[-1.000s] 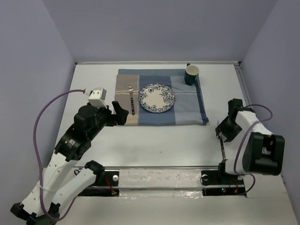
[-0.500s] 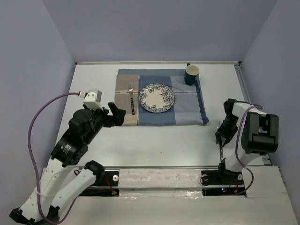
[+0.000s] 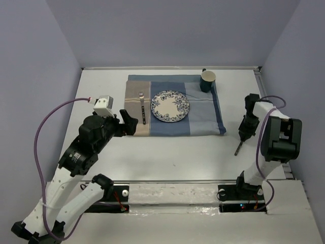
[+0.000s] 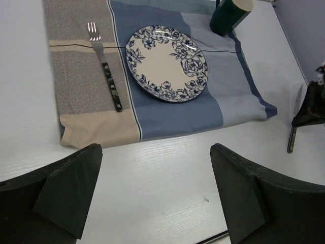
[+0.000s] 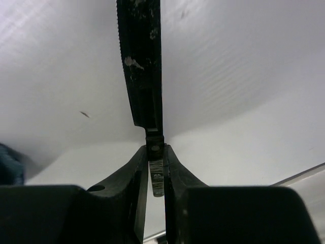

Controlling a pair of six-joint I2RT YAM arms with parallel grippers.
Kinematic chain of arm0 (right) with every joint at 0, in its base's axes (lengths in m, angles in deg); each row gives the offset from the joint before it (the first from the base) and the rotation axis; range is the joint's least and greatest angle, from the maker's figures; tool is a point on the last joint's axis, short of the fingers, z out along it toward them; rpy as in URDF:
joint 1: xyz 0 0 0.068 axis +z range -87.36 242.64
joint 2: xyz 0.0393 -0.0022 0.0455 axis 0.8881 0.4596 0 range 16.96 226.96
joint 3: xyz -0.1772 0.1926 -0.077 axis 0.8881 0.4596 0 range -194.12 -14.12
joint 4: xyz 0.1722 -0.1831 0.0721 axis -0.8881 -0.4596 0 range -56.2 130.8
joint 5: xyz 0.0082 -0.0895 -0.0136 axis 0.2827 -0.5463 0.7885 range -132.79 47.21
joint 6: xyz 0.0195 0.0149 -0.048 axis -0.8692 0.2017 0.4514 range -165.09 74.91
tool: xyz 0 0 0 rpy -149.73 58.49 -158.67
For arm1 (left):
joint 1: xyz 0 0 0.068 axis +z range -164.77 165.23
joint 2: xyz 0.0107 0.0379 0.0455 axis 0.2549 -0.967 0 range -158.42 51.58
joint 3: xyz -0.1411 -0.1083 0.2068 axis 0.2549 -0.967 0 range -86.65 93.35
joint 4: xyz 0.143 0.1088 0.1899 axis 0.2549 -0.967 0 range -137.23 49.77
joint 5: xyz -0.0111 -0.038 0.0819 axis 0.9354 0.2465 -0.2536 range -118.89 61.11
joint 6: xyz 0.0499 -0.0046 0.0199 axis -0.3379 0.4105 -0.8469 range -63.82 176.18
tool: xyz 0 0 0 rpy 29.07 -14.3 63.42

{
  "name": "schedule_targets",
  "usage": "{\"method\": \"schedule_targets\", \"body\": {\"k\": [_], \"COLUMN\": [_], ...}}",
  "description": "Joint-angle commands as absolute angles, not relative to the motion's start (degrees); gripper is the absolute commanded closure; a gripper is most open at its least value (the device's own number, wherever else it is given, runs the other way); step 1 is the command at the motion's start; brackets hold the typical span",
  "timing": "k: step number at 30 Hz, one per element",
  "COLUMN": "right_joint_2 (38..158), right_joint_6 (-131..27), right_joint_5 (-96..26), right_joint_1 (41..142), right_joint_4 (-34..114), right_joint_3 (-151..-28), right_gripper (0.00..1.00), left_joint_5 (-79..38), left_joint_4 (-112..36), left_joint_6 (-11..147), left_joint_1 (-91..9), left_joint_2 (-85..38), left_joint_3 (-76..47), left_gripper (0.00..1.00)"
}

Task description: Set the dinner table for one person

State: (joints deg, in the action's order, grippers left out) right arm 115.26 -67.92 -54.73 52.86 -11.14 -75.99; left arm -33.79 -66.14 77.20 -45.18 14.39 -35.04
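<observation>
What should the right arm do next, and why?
Probably carry the knife left, over the mat, to the bare strip right of the plate. The right tool is shut on it, beyond the mat's right edge; the fork already lies left of the plate.

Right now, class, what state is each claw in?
Left claw: open, empty.
Right claw: shut on the knife.

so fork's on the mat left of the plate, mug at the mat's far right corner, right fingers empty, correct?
Not empty: the right fingers are shut on a knife, clear in the right wrist view. The fork, plate, mat and mug are as you say.
</observation>
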Motion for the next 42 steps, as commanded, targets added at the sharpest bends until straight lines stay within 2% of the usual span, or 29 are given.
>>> {"method": "schedule_targets", "body": {"k": [1, 4, 7, 10, 14, 16, 25, 42], "right_joint_2": [107.43, 103.46, 104.49, 109.49, 118.81, 124.5, 140.43, 150.82], "right_joint_6": [-63.64, -63.72, -64.25, -64.43, -64.34, -64.42, -65.22, -63.81], "right_joint_5": [-59.59, -59.49, -57.83, -51.08, -48.77, -47.28, -46.57, -48.32], "right_joint_1": [52.44, 59.72, 69.47, 76.69, 83.11, 84.34, 84.35, 81.54], "right_joint_4": [-9.82, -11.75, -15.18, -16.5, -17.56, -18.08, -17.91, -18.17], "right_joint_3": [-84.14, -88.55, -98.03, -108.05, -119.4, -124.3, -131.53, -136.46], "right_gripper": [1.0, 1.0, 1.0, 1.0, 1.0, 1.0, 1.0, 1.0], "left_joint_5": [-33.37, -34.68, -36.09, -37.67, -38.56, -38.47, -38.29, -37.85], "left_joint_4": [-63.0, -62.65, -62.65, -62.73, -63.43, -63.7, -65.19, -64.67], "left_joint_6": [78.5, 78.51, 78.24, 78.59, 79.12, 79.38, 78.95, 78.68], "left_joint_1": [-45.26, -45.27, -45.35, -45.18, -44.83, -44.74, -44.56, -44.39], "left_joint_2": [12.73, 11.15, 8.61, 6.67, 5.0, 4.29, 3.33, 1.31], "left_joint_3": [-34.62, -33.66, -30.85, -28.47, -26.63, -26.01, -24.6, -25.57], "left_gripper": [0.01, 0.01, 0.01, 0.01, 0.01, 0.01, 0.01, 0.01]}}
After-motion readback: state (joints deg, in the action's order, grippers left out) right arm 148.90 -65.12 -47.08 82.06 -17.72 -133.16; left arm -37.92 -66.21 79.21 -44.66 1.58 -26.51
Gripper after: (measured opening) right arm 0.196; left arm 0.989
